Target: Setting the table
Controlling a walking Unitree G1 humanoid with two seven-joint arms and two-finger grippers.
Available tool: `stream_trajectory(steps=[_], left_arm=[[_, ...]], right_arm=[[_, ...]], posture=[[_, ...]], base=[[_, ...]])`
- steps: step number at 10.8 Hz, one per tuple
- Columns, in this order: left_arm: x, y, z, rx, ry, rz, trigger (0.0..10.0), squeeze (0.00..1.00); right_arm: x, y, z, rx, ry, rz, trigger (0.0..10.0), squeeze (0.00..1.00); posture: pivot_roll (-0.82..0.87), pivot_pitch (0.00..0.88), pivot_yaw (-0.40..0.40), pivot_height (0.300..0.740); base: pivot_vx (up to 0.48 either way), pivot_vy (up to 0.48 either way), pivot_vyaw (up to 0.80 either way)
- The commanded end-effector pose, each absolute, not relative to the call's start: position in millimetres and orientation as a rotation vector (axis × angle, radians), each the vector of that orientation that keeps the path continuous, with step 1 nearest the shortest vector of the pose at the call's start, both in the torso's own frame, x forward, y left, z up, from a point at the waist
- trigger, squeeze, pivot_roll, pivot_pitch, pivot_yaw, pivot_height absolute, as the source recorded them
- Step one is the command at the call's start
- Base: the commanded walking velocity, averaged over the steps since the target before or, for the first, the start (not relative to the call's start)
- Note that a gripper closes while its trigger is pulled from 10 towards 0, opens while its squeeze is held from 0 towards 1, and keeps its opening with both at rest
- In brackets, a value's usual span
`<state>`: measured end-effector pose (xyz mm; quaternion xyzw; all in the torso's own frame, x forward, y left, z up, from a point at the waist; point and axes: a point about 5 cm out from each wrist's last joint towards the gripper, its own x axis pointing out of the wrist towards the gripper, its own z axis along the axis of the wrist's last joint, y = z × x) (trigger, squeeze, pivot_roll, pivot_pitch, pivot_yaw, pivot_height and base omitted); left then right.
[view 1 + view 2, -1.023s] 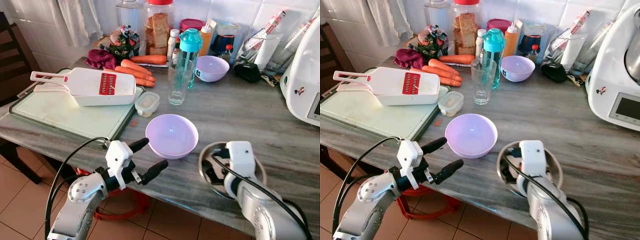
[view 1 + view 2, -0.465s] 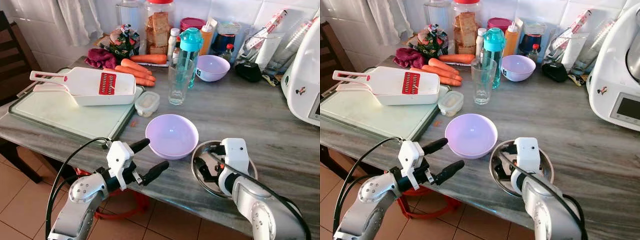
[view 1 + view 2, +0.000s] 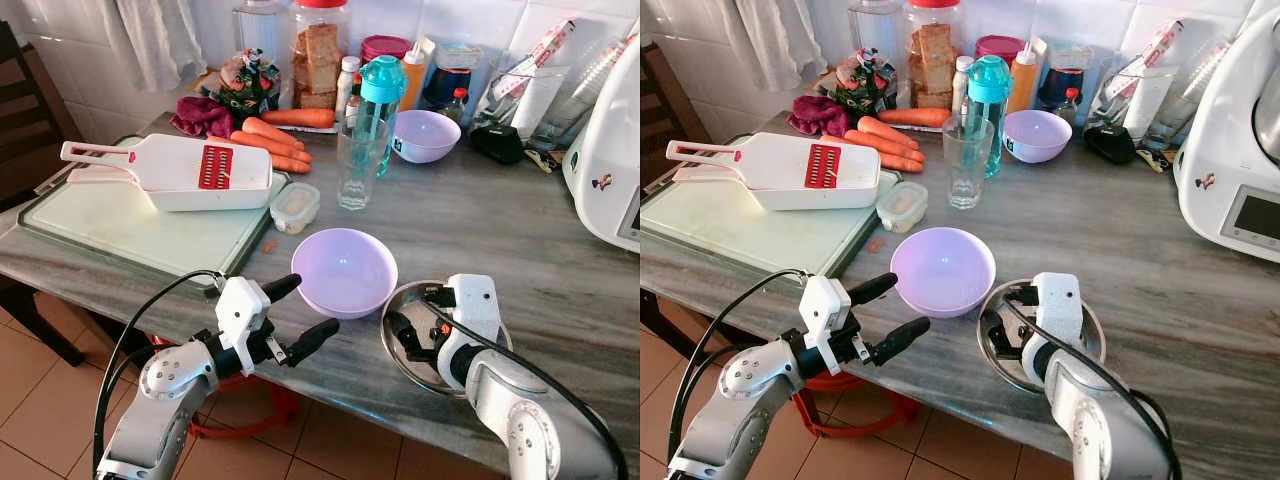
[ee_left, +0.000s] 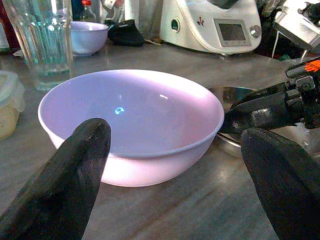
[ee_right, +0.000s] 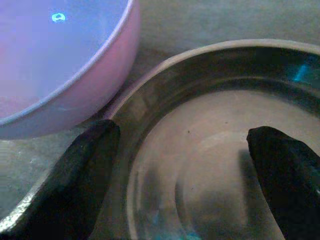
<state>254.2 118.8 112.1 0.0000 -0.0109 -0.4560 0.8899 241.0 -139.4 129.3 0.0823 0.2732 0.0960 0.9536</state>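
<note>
A lavender bowl stands near the front edge of the grey marble table. Right beside it lies a shallow steel plate, its rim close against the bowl's side. My right gripper is open over the plate, one finger at the rim by the bowl and the other inside the plate. My left gripper is open and hovers at the table's front edge, pointing at the bowl from just short of it, with nothing held.
A drinking glass, a teal bottle and a second lavender bowl stand further back. A white slicer lies on the cutting board at left, beside a small lidded tub. A white appliance is at right.
My right gripper has moved left, and the steel plate under it has slid left up against the lavender bowl. The left gripper has barely shifted.
</note>
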Motion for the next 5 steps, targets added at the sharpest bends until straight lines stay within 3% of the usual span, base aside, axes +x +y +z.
stream_trajectory(steps=[1,5], left_arm=[[254.7,116.8,118.2,0.018,-0.035,-0.96,10.0,0.0],[252.7,118.3,117.0,0.022,-0.029,-0.958,10.0,0.0]], right_arm=[[243.0,-135.6,129.6,0.195,0.56,0.229,10.0,0.0],[242.9,-136.4,128.6,0.225,0.558,0.25,10.0,0.0]], posture=[[0.02,0.067,-0.038,0.74],[0.03,0.065,-0.036,0.74]], base=[[0.0,0.0,0.0],[0.0,0.0,0.0]])
